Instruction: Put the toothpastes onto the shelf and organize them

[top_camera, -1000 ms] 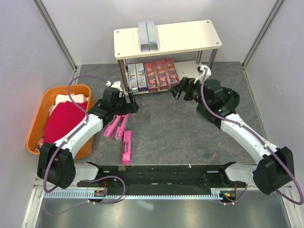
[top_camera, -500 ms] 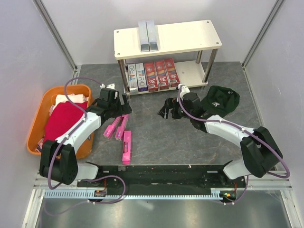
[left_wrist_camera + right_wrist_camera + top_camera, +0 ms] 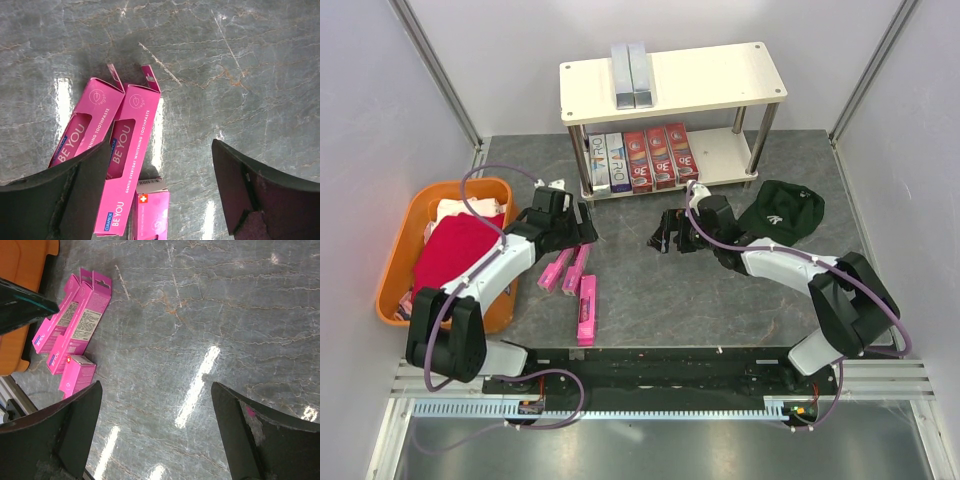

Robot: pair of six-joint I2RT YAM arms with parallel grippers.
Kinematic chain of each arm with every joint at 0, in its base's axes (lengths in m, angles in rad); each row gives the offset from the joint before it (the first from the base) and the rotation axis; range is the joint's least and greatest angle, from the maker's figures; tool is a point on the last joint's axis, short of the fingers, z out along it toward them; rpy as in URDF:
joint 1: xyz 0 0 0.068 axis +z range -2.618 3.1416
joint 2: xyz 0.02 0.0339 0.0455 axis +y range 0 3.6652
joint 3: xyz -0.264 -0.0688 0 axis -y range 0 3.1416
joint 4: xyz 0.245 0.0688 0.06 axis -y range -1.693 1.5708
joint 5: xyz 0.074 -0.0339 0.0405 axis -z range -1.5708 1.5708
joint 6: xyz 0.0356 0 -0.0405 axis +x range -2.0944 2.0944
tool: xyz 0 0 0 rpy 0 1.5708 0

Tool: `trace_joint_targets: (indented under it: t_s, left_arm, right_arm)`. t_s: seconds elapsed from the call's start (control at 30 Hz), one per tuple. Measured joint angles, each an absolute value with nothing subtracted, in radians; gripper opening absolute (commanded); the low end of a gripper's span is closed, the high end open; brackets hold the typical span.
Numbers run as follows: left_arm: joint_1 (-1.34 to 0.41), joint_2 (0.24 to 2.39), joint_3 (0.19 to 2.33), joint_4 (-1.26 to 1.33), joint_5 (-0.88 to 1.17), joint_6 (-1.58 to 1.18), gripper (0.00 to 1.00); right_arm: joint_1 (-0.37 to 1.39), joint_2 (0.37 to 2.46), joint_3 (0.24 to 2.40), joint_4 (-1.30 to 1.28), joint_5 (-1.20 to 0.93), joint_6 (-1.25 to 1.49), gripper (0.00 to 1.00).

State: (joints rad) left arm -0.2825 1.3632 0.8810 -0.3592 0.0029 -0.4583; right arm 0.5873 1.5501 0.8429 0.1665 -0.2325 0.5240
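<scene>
Nearest you, toward the near-left corner of the bench, one pink toothpaste box [image 3: 586, 308] is lying alone on the grey stone top. Just beyond it, two more pink boxes [image 3: 566, 268] are lying side by side, angled toward the far edge. You are holding the left gripper [image 3: 578, 228] over the far ends of that pair, with its jaws spread wide and nothing in them. In the left wrist view, the left finger [image 3: 55, 200] is covering part of the outer box [image 3: 80, 127]. The inner box [image 3: 127, 160] is sitting inside the gap, close to that finger, while the right finger is hanging over bare stone.

Near the middle of the bench, your right gripper [image 3: 670, 237] is also gaping open and empty, with only bare stone between its jaws; the pink boxes are sitting well off to its left.

Along the left edge, an orange basket [image 3: 420, 210] is holding a red cloth [image 3: 455, 250]. A dark cap [image 3: 780, 210] is resting toward the right edge.

At the far edge, the shelf [image 3: 720, 75] is carrying two silver-grey boxes [image 3: 632, 75] on its top board. Navy-and-white boxes [image 3: 605, 163] and red boxes [image 3: 660, 157] are standing in a row on the lower board.
</scene>
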Motion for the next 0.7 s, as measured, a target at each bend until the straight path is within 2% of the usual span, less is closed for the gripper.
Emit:
trace_joint_targets:
  t_s: [0.07,0.2,0.43,0.7]
  left_arm:
    - [-0.282,1.379,0.876,-0.355,0.006,-0.458,0.85]
    - [-0.282,1.43,0.853,-0.335,0.012,-0.458,0.73]
    - [-0.282,1.521,0.818,-0.278,0.037,-0.455,0.64]
    - [-0.289,1.618,0.845,-0.202,0.028,-0.443,0.36]
  right_arm:
    - [0.587,1.554,0.845,0.169,-0.238,0.524,0.98]
    - [0.587,1.554,0.846,0.173,-0.247,0.527,0.98]
    - [0.587,1.554,0.846,0.173,-0.249,0.528,0.98]
    - [0.587,1.554,0.848,0.172,-0.249,0.528,0.98]
